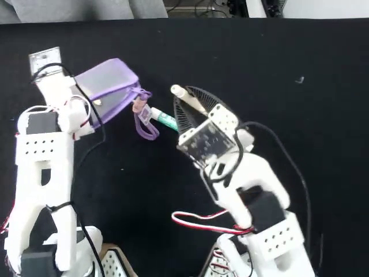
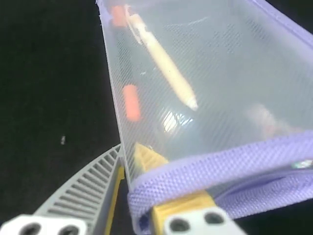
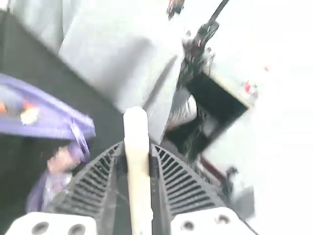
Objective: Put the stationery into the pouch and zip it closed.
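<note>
My left gripper (image 1: 87, 99) is shut on the edge of a translucent purple pouch (image 1: 108, 85) and holds it tilted above the table at the far left. Through the pouch wall (image 2: 220, 73) I see a cream pen (image 2: 164, 61) and an orange marker (image 2: 130, 102) inside; a yellow pad (image 2: 145, 155) presses the purple hem. My right gripper (image 1: 191, 105) is shut on a cream pen (image 1: 180, 93), held right of the pouch's mouth. That pen (image 3: 137, 161) runs between the ribbed fingers (image 3: 181, 181), with the pouch (image 3: 44, 117) off to one side.
A green-and-white pen (image 1: 164, 119) lies on the black table (image 1: 288, 86) between pouch and right gripper, beside the pouch's purple strap (image 1: 145, 122). Red and white cables (image 1: 202, 219) run by the right arm's base. The table's right half is open.
</note>
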`<state>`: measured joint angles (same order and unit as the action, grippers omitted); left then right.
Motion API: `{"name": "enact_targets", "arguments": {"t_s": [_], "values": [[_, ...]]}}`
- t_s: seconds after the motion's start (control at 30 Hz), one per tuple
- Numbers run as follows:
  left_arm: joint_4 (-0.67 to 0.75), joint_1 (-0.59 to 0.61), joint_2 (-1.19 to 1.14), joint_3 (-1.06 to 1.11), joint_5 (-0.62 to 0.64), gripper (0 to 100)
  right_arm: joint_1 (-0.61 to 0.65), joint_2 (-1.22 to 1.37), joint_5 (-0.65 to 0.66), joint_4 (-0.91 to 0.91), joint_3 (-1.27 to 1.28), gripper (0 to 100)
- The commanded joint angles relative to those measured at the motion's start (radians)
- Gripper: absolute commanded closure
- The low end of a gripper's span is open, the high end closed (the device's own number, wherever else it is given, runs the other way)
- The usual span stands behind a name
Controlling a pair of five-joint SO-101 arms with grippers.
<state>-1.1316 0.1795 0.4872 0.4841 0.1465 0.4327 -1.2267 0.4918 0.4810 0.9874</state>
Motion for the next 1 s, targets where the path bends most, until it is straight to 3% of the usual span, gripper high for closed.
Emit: {"name": "enact_targets", "arguments": {"t_s": [0.0,0.17,0.3,0.57,0.97], "values": [[-0.018,-0.053,0.015,-0.039,-0.012,97,0.087,-0.087,-0.046,-0.29,0.157,98.8],[-0.018,-0.056,0.015,-0.038,-0.012,97,0.206,-0.17,-0.049,-0.667,0.39,98.8],[-0.037,-0.056,0.015,-0.047,-0.012,97,0.253,-0.188,-0.052,-0.829,0.484,98.8],[-0.04,-0.093,0.015,-0.048,-0.011,97,0.318,-0.186,-0.052,-0.985,0.516,98.8],[-0.04,-0.142,0.015,-0.045,-0.011,97,0.351,-0.185,-0.052,-1.065,0.526,98.8]]}}
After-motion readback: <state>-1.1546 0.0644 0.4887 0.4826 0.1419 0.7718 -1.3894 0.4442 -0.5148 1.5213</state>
